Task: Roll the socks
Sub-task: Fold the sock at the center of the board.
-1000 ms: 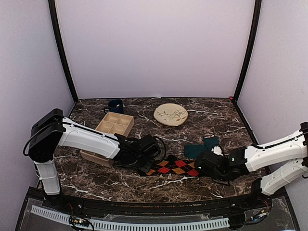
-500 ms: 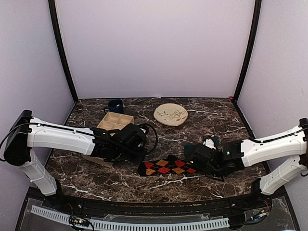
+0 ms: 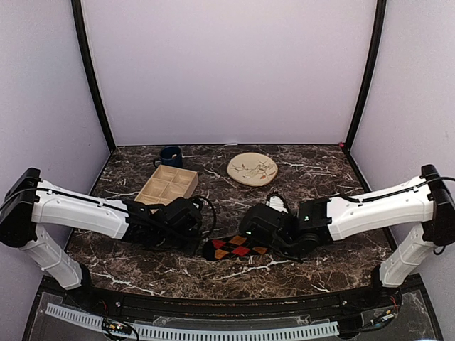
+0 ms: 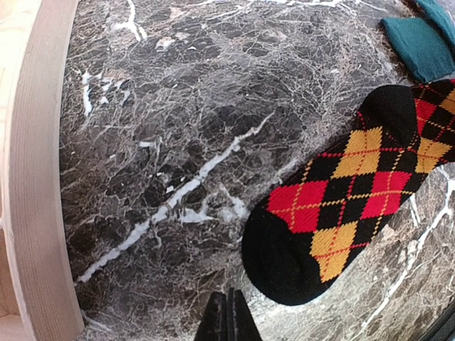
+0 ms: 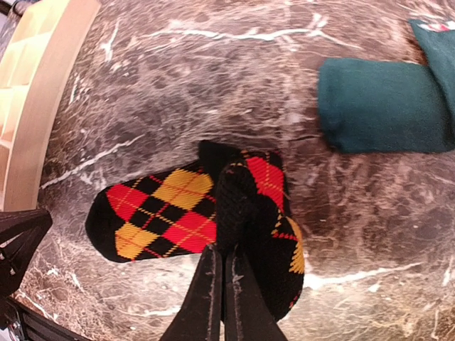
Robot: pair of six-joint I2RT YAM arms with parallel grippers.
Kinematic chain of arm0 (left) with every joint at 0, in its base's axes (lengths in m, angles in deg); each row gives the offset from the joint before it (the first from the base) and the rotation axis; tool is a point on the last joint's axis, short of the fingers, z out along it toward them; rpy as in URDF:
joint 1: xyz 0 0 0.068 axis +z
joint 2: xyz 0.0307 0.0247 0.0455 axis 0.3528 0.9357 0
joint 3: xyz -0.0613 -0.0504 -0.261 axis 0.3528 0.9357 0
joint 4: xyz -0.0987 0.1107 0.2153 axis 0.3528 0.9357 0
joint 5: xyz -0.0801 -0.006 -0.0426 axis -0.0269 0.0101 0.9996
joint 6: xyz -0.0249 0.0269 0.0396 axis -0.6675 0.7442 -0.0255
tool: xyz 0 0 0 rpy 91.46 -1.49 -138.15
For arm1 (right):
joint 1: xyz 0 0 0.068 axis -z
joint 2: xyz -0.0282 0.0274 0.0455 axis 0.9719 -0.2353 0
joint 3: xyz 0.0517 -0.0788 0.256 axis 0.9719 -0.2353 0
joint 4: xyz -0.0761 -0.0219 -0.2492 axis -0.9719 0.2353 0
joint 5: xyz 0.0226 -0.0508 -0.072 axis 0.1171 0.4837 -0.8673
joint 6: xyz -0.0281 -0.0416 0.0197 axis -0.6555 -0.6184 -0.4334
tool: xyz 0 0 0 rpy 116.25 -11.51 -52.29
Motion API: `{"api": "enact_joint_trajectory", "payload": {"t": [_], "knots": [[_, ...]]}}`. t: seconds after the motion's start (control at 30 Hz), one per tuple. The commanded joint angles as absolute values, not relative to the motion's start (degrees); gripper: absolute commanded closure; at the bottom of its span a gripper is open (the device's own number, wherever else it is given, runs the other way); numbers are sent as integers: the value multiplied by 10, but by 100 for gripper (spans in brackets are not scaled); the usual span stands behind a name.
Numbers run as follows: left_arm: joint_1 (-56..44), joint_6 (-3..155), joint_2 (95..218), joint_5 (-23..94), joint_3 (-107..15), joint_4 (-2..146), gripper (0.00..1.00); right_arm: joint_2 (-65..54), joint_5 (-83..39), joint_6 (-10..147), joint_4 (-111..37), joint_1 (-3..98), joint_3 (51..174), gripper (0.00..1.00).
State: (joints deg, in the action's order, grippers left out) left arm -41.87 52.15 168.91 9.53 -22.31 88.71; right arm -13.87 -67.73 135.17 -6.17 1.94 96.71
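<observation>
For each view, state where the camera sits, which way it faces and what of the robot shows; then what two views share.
Top external: above and behind, looking down on the marble table; left arm, right arm, left hand and right hand show.
Left wrist: on the left arm, facing down; shut fingers at bottom edge.
Right wrist: on the right arm, facing down; shut fingers pinching the argyle sock.
Shared: both wrist views show argyle sock, teal sock, wooden tray.

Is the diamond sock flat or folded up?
Partly folded: the black, red and orange argyle sock has one end doubled over, pinched in the right gripper; the other end lies flat.
</observation>
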Motion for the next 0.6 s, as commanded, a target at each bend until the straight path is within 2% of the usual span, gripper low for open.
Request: {"api": "enact_joint_trajectory", "payload": {"t": [0.0, 0.57], "knots": [[-416, 494, 1660, 106, -196, 871, 100, -180, -673, 1325, -64, 9, 1012, 100], [-408, 436, 1645, 189, -124, 785, 100, -274, -643, 1283, -92, -2, 1118, 100]]}}
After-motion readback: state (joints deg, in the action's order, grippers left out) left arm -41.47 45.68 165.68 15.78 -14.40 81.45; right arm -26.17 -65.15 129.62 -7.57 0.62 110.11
